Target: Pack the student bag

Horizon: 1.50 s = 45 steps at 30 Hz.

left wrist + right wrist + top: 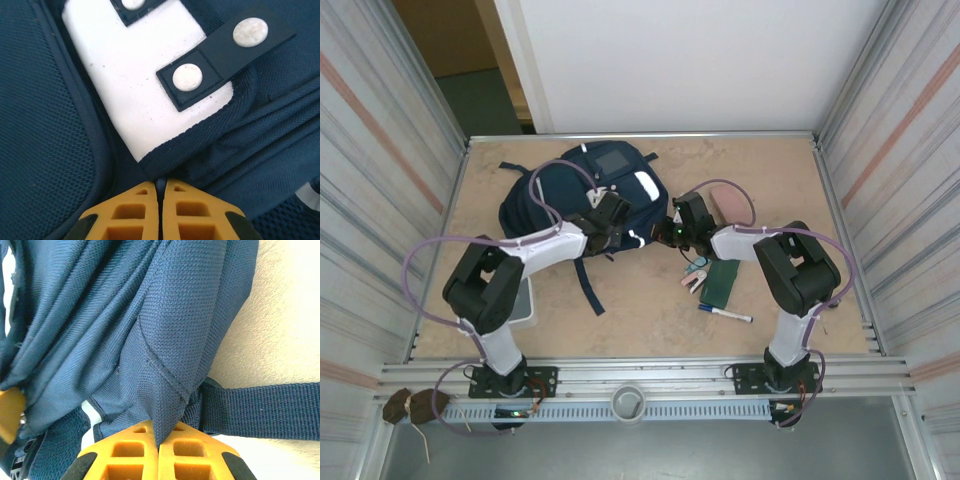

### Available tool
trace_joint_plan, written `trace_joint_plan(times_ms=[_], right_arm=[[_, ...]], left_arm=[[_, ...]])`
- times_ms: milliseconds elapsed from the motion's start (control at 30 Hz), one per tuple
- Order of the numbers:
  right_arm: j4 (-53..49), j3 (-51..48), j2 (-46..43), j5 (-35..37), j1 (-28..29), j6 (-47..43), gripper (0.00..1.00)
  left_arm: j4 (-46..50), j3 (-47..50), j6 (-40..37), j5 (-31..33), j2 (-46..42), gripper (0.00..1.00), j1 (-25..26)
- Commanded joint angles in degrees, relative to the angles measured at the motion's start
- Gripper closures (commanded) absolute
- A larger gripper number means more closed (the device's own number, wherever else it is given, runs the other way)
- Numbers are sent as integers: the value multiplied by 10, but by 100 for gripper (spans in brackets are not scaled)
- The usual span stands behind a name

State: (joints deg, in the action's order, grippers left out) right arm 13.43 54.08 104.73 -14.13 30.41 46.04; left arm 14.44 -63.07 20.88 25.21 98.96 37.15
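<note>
The student bag (582, 192), a large navy backpack with white patches, lies at the back of the table left of centre. My left gripper (607, 218) rests on its near right side. In the left wrist view this gripper (160, 186) is shut, pinching a thin navy edge of the bag (45, 125) just below a white patch (135, 85). My right gripper (672, 230) meets the bag's right edge. In the right wrist view that gripper (159, 434) is shut on a fold of the bag's fabric (125, 315), beside a dark strap (260, 410).
A white container (524, 305) stands by the left arm's base. Right of the bag lie a dark green book (722, 281), a pen (726, 315), a small teal item (695, 268) and a pink object (729, 200). Metal rails frame the table.
</note>
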Motion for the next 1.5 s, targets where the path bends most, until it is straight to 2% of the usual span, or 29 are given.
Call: trace_joint_plan(times_ms=[0, 233, 433, 567, 667, 733, 800, 900, 967, 1067, 1267, 1467], right_arm=[[-44, -15, -21, 19, -33, -13, 100], [-73, 13, -24, 14, -82, -44, 100], [-121, 63, -13, 1, -110, -85, 100], [-170, 121, 16, -19, -118, -116, 100], [-204, 169, 44, -37, -116, -132, 100], [-232, 199, 60, -41, -111, -150, 100], [-271, 226, 66, -35, -109, -175, 93], [-315, 239, 41, -2, -109, -209, 74], [-333, 236, 12, 17, -110, -223, 66], [-330, 218, -31, 9, -101, -224, 54], [-254, 182, -57, -71, -55, -107, 39], [-187, 185, -23, -100, -21, 15, 35]], left_arm=[[-17, 23, -25, 58, -66, 100, -8], [-26, 74, -47, 79, -121, 100, -54], [-37, 112, -61, 65, -173, 100, -105], [-46, 123, -84, 51, -203, 100, -121], [-54, 119, -100, 19, -219, 100, -117], [-73, 118, -103, -25, -235, 100, -112], [-91, 111, -101, -76, -248, 100, -104], [-99, 91, -88, -137, -253, 100, -101], [-102, 80, -81, -153, -252, 100, -97], [-98, 64, -80, -154, -248, 100, -85], [-103, 60, -81, -142, -239, 100, -56], [-108, 63, -85, -131, -231, 100, -35]])
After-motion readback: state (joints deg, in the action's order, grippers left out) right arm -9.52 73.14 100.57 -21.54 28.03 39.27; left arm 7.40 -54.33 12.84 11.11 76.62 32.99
